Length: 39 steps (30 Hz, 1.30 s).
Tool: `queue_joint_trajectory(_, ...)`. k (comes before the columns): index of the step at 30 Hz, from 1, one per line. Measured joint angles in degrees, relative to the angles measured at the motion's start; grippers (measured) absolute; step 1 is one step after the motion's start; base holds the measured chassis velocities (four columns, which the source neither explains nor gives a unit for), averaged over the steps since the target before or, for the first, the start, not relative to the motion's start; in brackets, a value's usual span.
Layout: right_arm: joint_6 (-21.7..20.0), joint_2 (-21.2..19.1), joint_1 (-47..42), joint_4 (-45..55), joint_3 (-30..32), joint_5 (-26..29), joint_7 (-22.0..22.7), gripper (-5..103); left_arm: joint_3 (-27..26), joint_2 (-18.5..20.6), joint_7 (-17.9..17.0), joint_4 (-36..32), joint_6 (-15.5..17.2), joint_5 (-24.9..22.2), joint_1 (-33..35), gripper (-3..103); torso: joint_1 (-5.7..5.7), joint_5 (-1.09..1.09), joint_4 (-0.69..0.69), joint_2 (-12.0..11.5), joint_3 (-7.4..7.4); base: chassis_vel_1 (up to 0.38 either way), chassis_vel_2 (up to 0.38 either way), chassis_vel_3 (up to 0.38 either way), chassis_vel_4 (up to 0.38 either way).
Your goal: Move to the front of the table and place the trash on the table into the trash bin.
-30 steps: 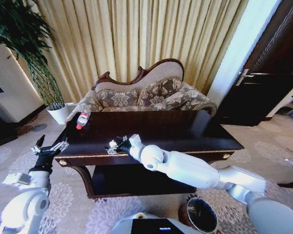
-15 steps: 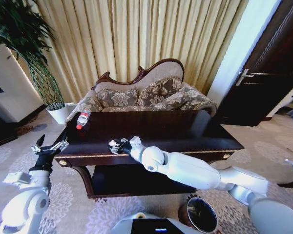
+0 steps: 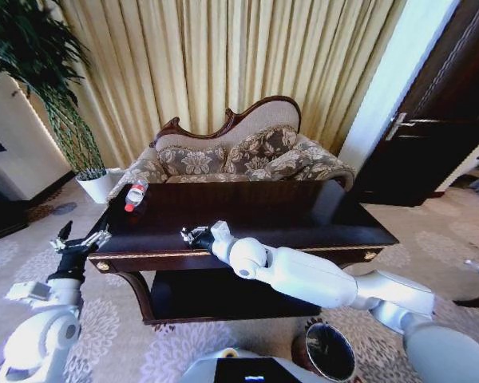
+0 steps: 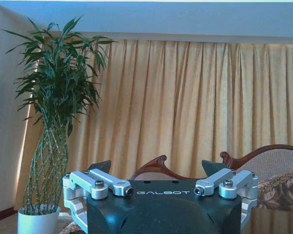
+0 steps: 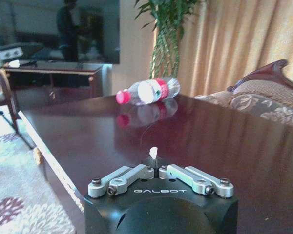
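Now pinching a white paper scrap (image 5: 153,152) in the right tool (image 3: 195,236), bottle (image 3: 136,194) lying crosswise beyond, nearer the spread left tool (image 3: 81,241).

trash bin (image 3: 329,352) cut off btm edge

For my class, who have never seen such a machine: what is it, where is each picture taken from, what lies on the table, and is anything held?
It is a wheeled robot with two white arms, each ending in a pincer. One camera looks down from its head; one sits on each wrist. The right pincer rests over the dark table, shut on a small white paper scrap. A clear bottle with a red cap lies on its side near the far corner. The left pincer waits open beside the table. The round trash bin stands on the floor.
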Motion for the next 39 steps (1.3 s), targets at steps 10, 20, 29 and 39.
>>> queue_joint_trajectory(10,0.3,-0.5,0.4,0.1,8.9,3.0,4.9,0,0.2,0.1,0.0,0.6,0.0,-0.2,-0.6,100,0.00,0.00,0.01,0.0,0.00,0.000,0.000,0.000,0.000)
queue_joint_trajectory(20,1.6,-9.5,-11.4,2.5,29.9,-0.4,5.0,0,-0.4,3.4,-0.4,1.4,2.3,-3.3,-2.5,100,0.00,0.03,-0.02,0.0,0.00,0.000,0.000,0.000,0.000)
queue_joint_trajectory(29,6.4,-21.5,-32.7,7.4,51.4,-10.9,0.6,0,0.7,2.8,0.0,1.3,3.0,-3.1,-2.5,100,0.00,0.03,-0.03,0.0,0.00,0.000,0.000,0.000,0.000)
queue_joint_trajectory(39,7.5,-19.9,-46.2,12.4,67.2,-12.8,-1.9,0,0.5,5.9,4.1,3.1,4.3,-8.9,-3.8,100,-0.01,0.00,-0.01,0.0,-0.01,0.000,0.000,0.000,0.000)
